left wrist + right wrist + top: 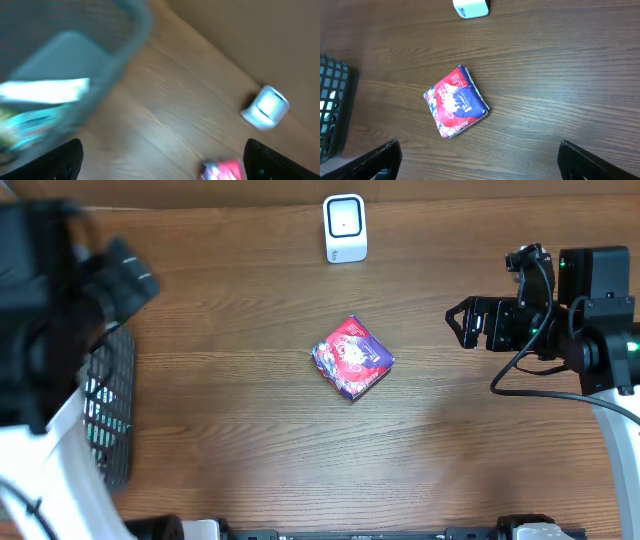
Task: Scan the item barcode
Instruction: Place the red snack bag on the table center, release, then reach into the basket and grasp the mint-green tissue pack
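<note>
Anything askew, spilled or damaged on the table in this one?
Nothing is spilled or visibly damaged. The red and purple packet lies in the middle of the wooden table, turned diagonally to its edges and apart from the small white scanner at the far side. That skew is the only oddity.

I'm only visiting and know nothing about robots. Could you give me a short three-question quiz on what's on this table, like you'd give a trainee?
1. True or false: the red packet is being gripped.
2. What stands near the far edge of the table? A) white scanner B) mug C) bottle
3. Fill in: the jaws of the right end effector are ____.
Key: 1 false, it lies free on the table; 2 A; 3 open.
</note>
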{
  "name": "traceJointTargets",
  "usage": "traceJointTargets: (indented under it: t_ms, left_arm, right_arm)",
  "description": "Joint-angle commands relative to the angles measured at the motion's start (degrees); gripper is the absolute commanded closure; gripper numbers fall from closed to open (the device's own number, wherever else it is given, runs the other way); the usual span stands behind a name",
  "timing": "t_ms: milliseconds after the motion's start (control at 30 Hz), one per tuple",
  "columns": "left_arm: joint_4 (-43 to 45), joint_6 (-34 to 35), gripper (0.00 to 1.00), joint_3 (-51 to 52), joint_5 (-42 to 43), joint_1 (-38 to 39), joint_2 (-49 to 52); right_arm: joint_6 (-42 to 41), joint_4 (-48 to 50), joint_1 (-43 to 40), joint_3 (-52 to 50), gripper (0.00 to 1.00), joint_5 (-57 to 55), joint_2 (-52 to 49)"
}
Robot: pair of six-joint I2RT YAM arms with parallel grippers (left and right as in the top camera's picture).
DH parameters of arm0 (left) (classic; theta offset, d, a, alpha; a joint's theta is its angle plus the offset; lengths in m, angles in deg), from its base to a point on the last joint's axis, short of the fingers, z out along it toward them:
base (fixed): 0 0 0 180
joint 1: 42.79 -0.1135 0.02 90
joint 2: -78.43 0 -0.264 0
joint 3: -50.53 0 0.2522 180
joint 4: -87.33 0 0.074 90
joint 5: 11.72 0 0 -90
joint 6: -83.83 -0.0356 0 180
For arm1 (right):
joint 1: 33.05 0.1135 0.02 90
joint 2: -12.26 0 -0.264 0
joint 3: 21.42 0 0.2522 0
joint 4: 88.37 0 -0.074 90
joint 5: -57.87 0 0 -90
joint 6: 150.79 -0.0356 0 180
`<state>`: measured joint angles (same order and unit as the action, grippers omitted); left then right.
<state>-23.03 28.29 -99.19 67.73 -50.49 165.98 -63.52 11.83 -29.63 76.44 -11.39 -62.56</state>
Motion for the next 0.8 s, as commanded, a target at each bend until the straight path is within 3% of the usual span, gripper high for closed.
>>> traceJointTargets:
  t_ms: [0,200,333,533,767]
  left_arm:
    - [-0.2,0.4,0.04,6.6,0.3,-11.2,-3.5]
    - [0.9,0.9,0.00,22.4,1.6,-32.0,-7.7]
    - [7.7,0.0,0.00,32.9,7.3,-40.9,-7.0]
    - [17.9,0.0,0.02,44.5,8.6,-44.2,-3.3]
    - [22.6,0.0,0.03,52.7,8.5,-44.2,3.4]
  right_arm:
    - [0.6,-0.2,0.2,1.5,0.00,-0.1,0.1]
    - [0.6,-0.4,0.2,1.5,0.00,-0.1,0.1]
    - [0.6,-0.3,0.2,1.5,0.00,-0.1,0.1]
    - [0.6,-1.0,0.2,1.5,0.00,0.0,0.1]
    - [0.6,-1.8,0.2,1.5,0.00,0.0,0.1]
